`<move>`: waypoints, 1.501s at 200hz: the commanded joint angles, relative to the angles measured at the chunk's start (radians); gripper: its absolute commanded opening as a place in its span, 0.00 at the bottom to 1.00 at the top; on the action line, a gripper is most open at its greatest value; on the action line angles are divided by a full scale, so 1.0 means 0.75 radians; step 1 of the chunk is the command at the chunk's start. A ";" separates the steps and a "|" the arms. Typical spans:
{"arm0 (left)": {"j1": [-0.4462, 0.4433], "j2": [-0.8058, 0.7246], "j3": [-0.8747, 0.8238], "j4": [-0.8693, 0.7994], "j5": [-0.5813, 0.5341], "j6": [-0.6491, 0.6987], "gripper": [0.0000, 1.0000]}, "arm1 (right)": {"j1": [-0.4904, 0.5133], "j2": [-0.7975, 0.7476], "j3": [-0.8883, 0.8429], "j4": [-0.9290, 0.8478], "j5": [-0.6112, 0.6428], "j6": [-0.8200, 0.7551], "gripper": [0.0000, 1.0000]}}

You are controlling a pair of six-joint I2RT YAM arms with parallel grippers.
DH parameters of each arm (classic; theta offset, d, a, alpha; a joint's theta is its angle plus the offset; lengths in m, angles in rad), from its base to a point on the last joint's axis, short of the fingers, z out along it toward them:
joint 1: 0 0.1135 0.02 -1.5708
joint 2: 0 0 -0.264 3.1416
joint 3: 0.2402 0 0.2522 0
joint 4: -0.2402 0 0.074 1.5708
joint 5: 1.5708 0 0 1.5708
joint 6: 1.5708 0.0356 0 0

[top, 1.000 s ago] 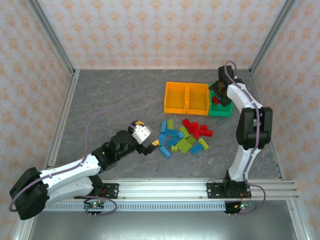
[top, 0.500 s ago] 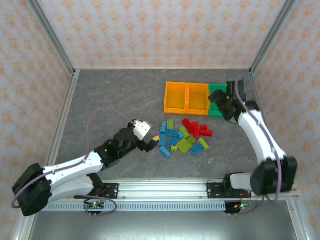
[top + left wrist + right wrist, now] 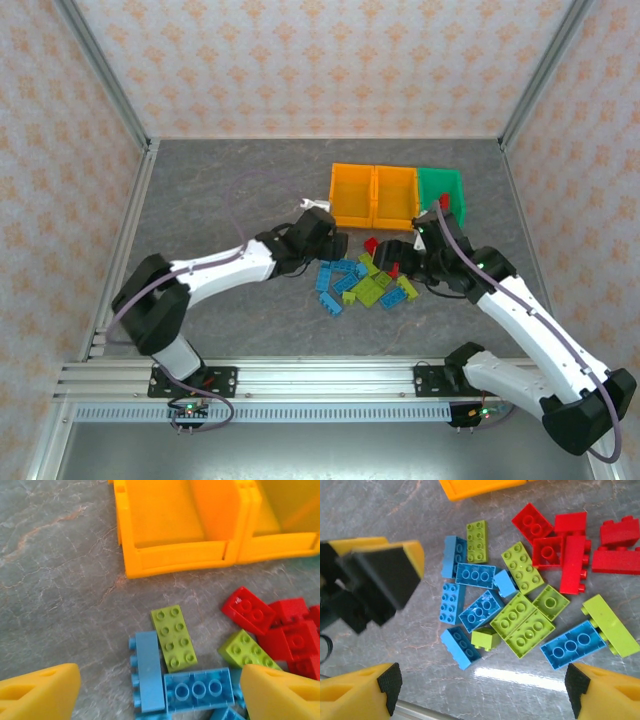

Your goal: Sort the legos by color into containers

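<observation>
Grey table [image 3: 220, 200] is carrying everything. Two orange bins [image 3: 373, 195] and the green bin [image 3: 441, 187] are sitting in a touching row at the far side. Left gripper [image 3: 160, 695] is hovering over the pile's left edge, fingers spread, nothing between. Right gripper [image 3: 480, 692] is hanging above the pile, also spread and empty. Legos [image 3: 365, 280] are lying mixed just in front of the bins.

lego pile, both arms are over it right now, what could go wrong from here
1. The left jaws stand open above a blue brick lying against a green brick; closing on it may pinch both colours at once.
2. The left arm and right arm reach toward the same pile from either side, with their ends close together, so they might bump.
</observation>
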 commanded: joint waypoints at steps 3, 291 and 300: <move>0.025 0.145 0.164 -0.259 0.024 -0.123 0.81 | 0.006 -0.034 -0.006 -0.049 0.045 -0.047 0.87; 0.100 0.766 1.270 -0.493 -0.167 0.188 0.15 | 0.006 -0.253 -0.061 -0.017 0.253 0.050 0.87; 0.105 0.810 1.336 -0.504 -0.163 0.210 0.15 | 0.006 -0.257 -0.063 -0.026 0.259 0.051 0.87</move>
